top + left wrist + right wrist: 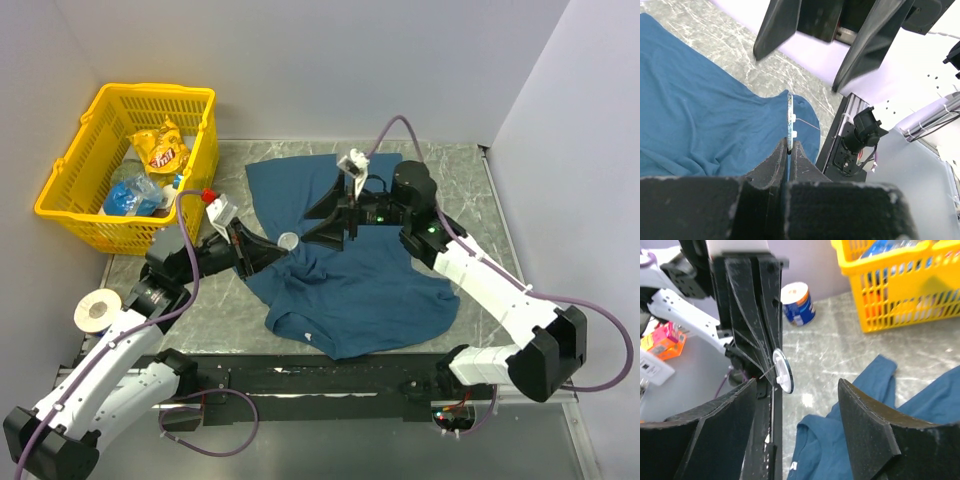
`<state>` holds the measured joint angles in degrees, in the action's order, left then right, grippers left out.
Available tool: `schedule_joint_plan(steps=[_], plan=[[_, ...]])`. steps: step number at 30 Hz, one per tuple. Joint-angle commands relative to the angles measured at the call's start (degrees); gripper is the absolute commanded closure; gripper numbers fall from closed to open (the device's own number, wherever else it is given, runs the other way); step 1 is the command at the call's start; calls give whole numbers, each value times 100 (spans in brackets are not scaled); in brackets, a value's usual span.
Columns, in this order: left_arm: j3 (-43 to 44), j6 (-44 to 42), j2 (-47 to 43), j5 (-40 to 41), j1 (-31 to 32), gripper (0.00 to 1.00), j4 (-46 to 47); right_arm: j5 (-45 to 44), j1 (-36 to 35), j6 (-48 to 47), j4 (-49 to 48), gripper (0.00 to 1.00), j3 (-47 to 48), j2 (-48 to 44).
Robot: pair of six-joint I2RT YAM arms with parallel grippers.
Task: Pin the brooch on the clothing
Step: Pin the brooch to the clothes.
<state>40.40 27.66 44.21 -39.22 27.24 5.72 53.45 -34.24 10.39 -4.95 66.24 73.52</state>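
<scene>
Nearest the lens in the left wrist view, the left jaws are seen closed tight on the lower rim of the brooch (789, 112), which is held upright and edge-on. A fine pin wire (807, 123) is seen projecting from one face of the disc. From above, the brooch is placed over the left margin of the T-shirt (350, 280), which is spread on the bench (200, 305) with some creasing. The disc does not touch the cloth.

The right jaws are recorded as standing wide apart with nothing held. They are pointed at the left jaws. In the right wrist view the brooch is framed between the two fingers, closer to one of them and touched by neither.

A yellow basket (125, 165) of packets is noted at the far left, well apart from the work.

Assessment: the pinning itself is judged not yet begun, as no fabric is seen caught on the pin. The step in hand is judged to be the presenting of the brooch to the second arm. The next move is judged to require that the right jaws be brought round the disc or its pin and closed without knocking it askew, so that the pin can be freed and driven through a fold of cloth. Slippage of so small a disc is flagged as the chief risk.
</scene>
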Motion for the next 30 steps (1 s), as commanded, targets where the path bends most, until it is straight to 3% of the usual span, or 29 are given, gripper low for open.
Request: schedule_joint_plan(steps=[1, 15, 20, 23, 24, 25, 28, 30], plan=[[38, -138, -96, -252, 18, 99, 158, 122, 163, 244, -524, 27, -49, -241], [-76, -59, -281, -595, 18, 99, 703, 579, -197, 253, -296, 32, 319, 330], [-76, 11, -246, -613, 18, 99, 799, 649, -355, 314, -339, 39, 390, 514], [-76, -6, -228, -578, 18, 99, 773, 684, -390, 376, -436, 51, 372, 532], [-68, -15, -219, -569, 18, 99, 756, 658, -391, 376, -419, 58, 381, 532], [-59, -32, -211, -543, 18, 99, 703, 614, -391, 306, -297, 74, 433, 532], [29, -102, -176, -368, 18, 98, 528, 115, -399, -88, 228, 93, 556, 515], [248, -182, -114, 106, 18, 84, 72, -742, -399, -335, 468, 100, 592, 401]])
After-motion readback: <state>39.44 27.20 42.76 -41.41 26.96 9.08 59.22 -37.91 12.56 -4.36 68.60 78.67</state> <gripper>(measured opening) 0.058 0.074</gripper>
